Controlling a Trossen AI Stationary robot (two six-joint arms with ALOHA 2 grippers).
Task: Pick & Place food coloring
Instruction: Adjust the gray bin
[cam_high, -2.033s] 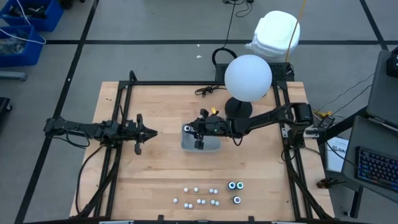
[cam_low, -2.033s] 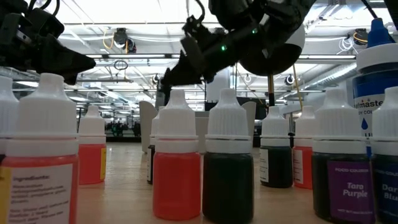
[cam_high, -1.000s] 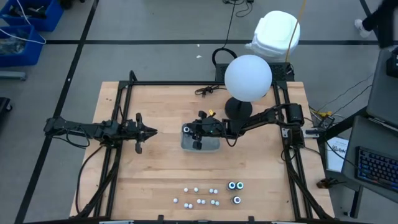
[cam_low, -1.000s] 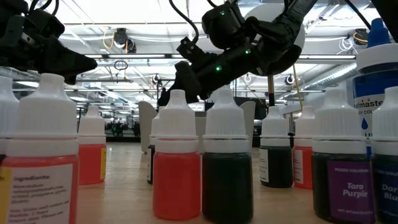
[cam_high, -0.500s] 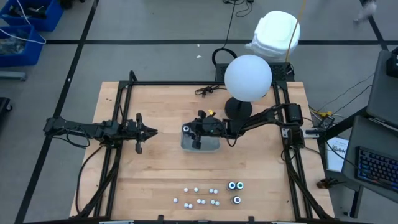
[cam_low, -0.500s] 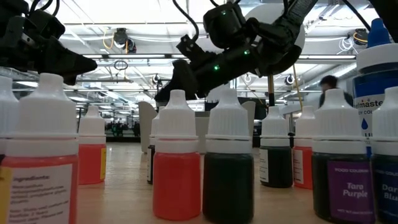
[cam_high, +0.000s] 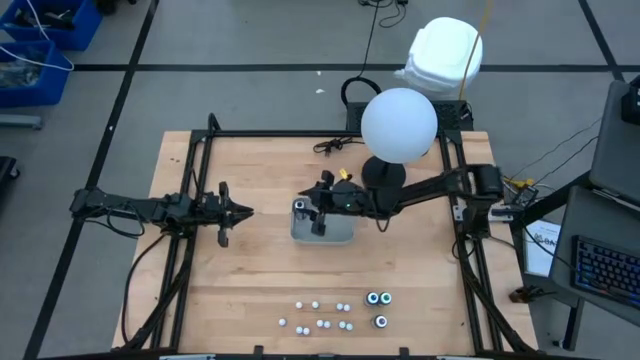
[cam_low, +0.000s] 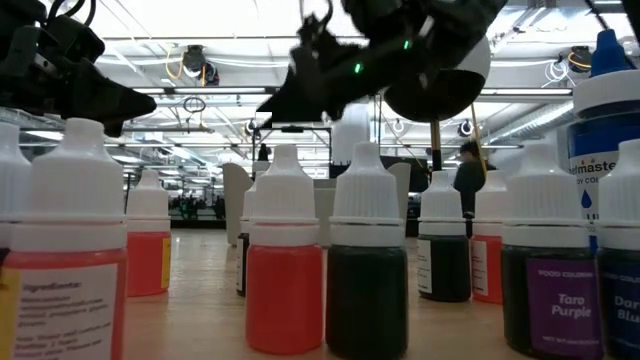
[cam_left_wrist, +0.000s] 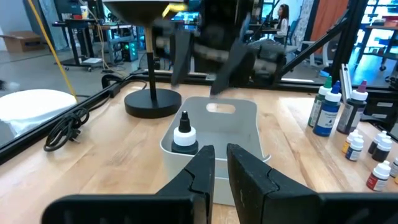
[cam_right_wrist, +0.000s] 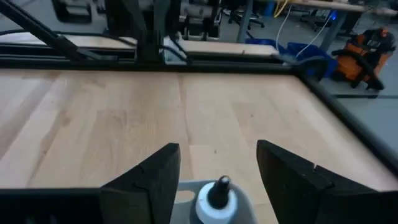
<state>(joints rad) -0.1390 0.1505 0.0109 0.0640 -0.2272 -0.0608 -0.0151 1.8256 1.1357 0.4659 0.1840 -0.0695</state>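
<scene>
So there's a pale wooden table (cam_high: 260, 270) with a grey rectangular plastic tray (cam_high: 322, 231) sitting mid-table. One white-capped dark dropper bottle (cam_left_wrist: 184, 135) stands upright inside the tray, at its left end. The right gripper (cam_high: 322, 210) hangs over the tray, fingers spread wide, holding nothing. The left gripper (cam_high: 233, 212) waits well off to the left, fingers nearly closed and empty. The remaining small food coloring bottles (cam_high: 320, 315) sit clustered near the front edge.

Red & dark bottles (cam_low: 285, 300), white caps; grey tray (cam_high: 322, 232).
</scene>
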